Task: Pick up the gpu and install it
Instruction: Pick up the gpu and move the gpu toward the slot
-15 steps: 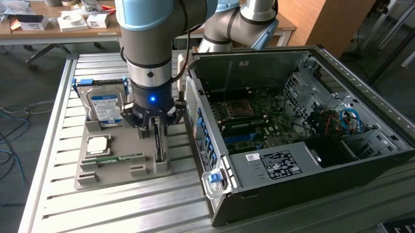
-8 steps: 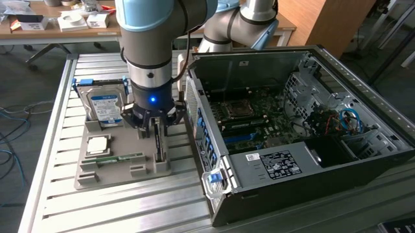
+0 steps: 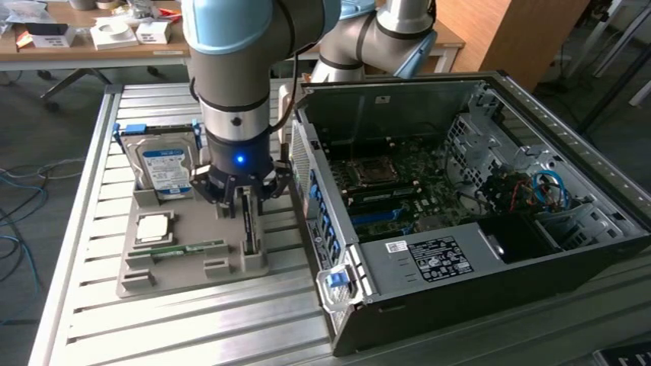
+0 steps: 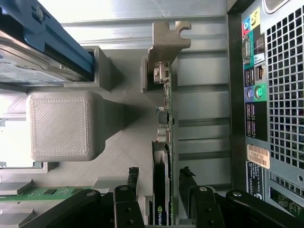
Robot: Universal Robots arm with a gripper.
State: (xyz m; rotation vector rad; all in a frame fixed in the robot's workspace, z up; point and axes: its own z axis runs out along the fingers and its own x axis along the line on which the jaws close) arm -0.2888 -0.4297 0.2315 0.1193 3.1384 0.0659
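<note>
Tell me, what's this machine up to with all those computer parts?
The robot arm's gripper is down over a grey holder tray, its open fingers on either side of the gpu, which stands on edge in its slot. The card is not gripped or lifted yet. The open computer case lies beside the tray, on the exterior view's right.

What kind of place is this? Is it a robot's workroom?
Probably a robotics lab or workshop. A robot arm stands over a metal slatted table, an opened computer case sits beside it, and a grey tray holds loose computer parts.
</note>
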